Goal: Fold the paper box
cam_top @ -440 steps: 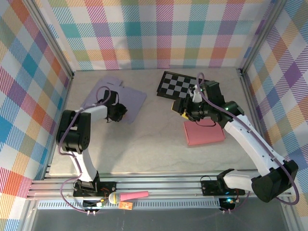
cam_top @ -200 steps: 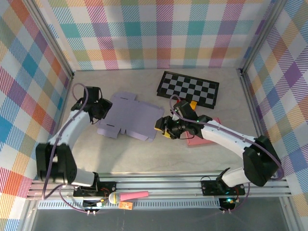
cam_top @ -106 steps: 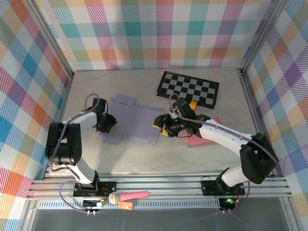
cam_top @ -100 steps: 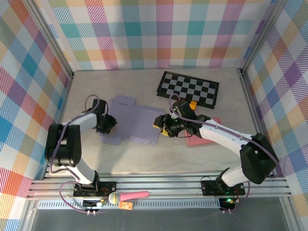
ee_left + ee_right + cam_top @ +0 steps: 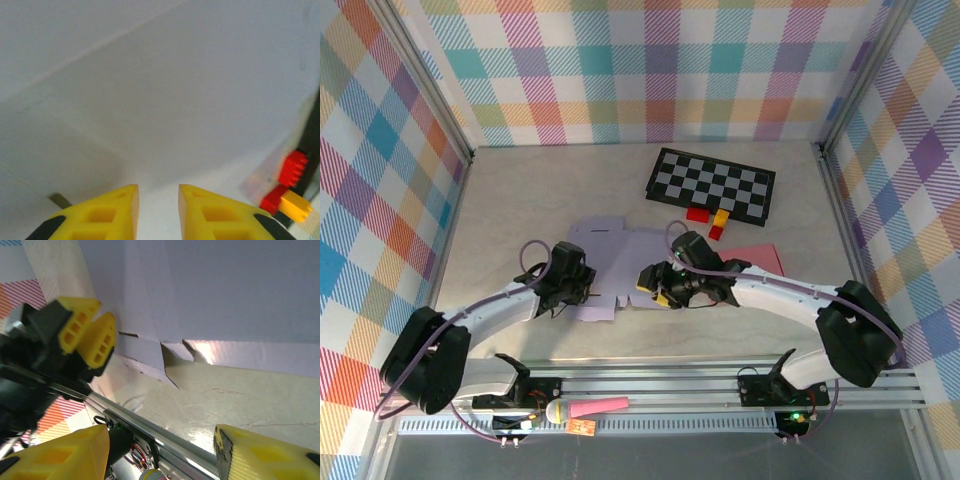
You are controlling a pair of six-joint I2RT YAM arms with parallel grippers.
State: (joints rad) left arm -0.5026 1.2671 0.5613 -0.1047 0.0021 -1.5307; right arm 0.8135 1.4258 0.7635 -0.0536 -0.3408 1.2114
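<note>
The paper box (image 5: 615, 262) is a flat lavender cut-out lying unfolded near the middle front of the table. My left gripper (image 5: 584, 291) sits at its near left corner. In the left wrist view its yellow fingers (image 5: 158, 191) stand a narrow gap apart over the lavender sheet (image 5: 165, 90). My right gripper (image 5: 651, 285) is at the box's near right edge. Its jaws (image 5: 160, 436) stand part open with bare table between them, and the box (image 5: 225, 295) lies just beyond. The left gripper (image 5: 97, 333) shows at the sheet's notched edge.
A black-and-white checkered mat (image 5: 710, 185) lies at the back. Red and yellow blocks (image 5: 710, 220) sit in front of it, and a pink sheet (image 5: 756, 258) lies under my right arm. The metal rail (image 5: 650, 385) runs along the near edge.
The left gripper has swung from the box's left side to its near edge and widened slightly. The box has slid toward the front. The right gripper moved well down and nearer, jaws unchanged.
</note>
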